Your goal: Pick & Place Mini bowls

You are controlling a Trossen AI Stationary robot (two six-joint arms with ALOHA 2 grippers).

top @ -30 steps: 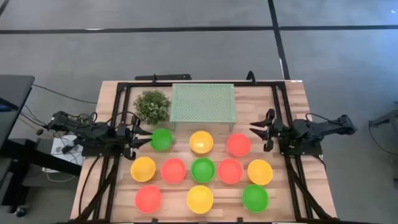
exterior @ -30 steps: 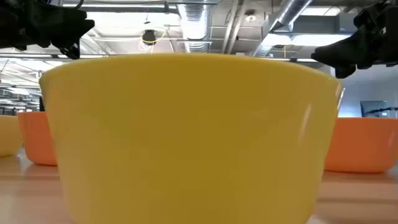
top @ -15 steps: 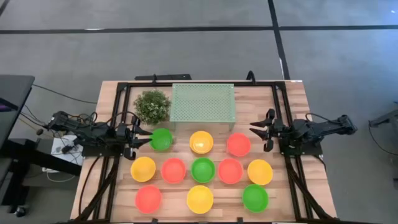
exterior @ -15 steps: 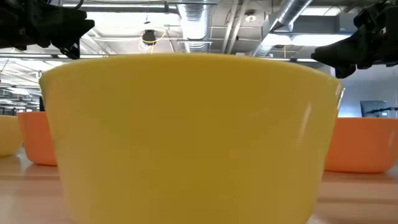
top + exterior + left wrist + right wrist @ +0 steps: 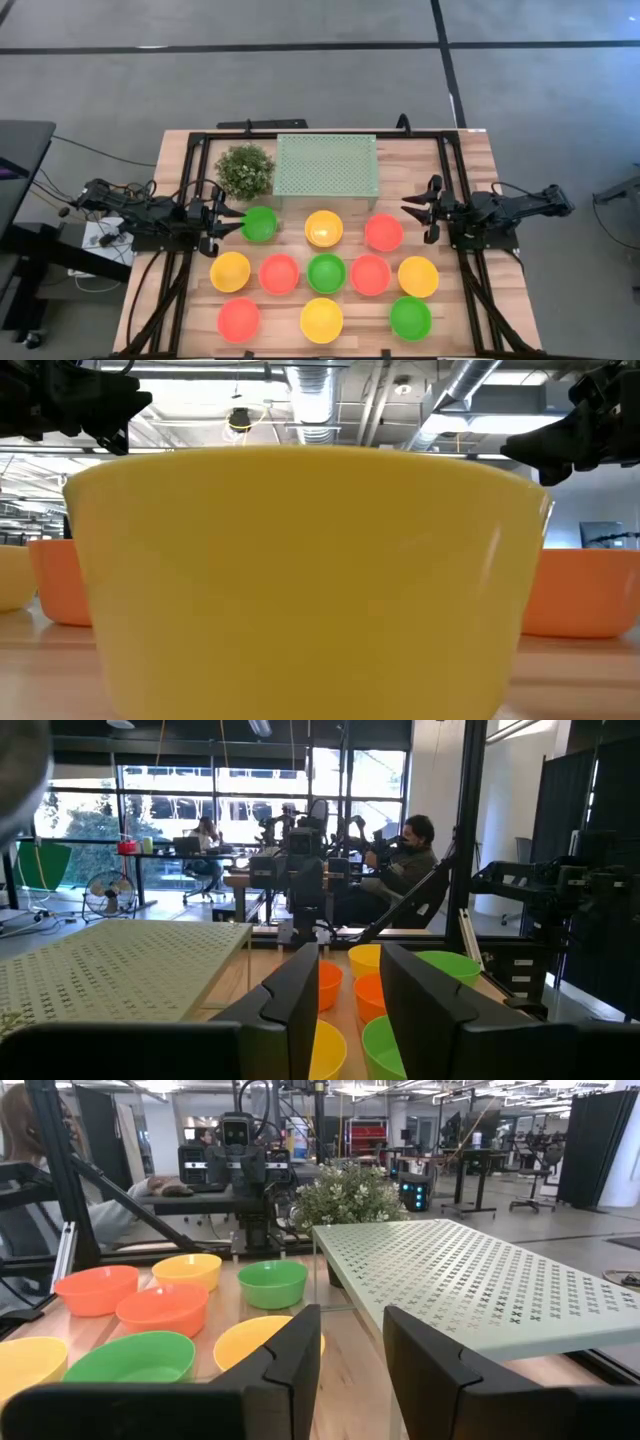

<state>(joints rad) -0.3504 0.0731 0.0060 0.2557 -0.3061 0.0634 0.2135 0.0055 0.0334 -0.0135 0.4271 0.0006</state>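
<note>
Several mini bowls, green, yellow and red-orange, stand upright in three rows on the wooden table; the far row is a green bowl [image 5: 259, 223], a yellow bowl [image 5: 323, 228] and a red-orange bowl [image 5: 383, 232]. My left gripper [image 5: 240, 222] hovers open at the table's left side, just left of the green bowl. My right gripper [image 5: 408, 208] hovers open at the right side, a little right of the red-orange bowl. Both are empty. A near-row yellow bowl [image 5: 300, 580] fills the low view.
A pale green perforated tray [image 5: 327, 164] stands raised at the table's far middle, with a bushy green plant [image 5: 244, 170] to its left. A black frame [image 5: 196, 150] runs along the table's sides. People sit at desks in the room beyond [image 5: 400, 860].
</note>
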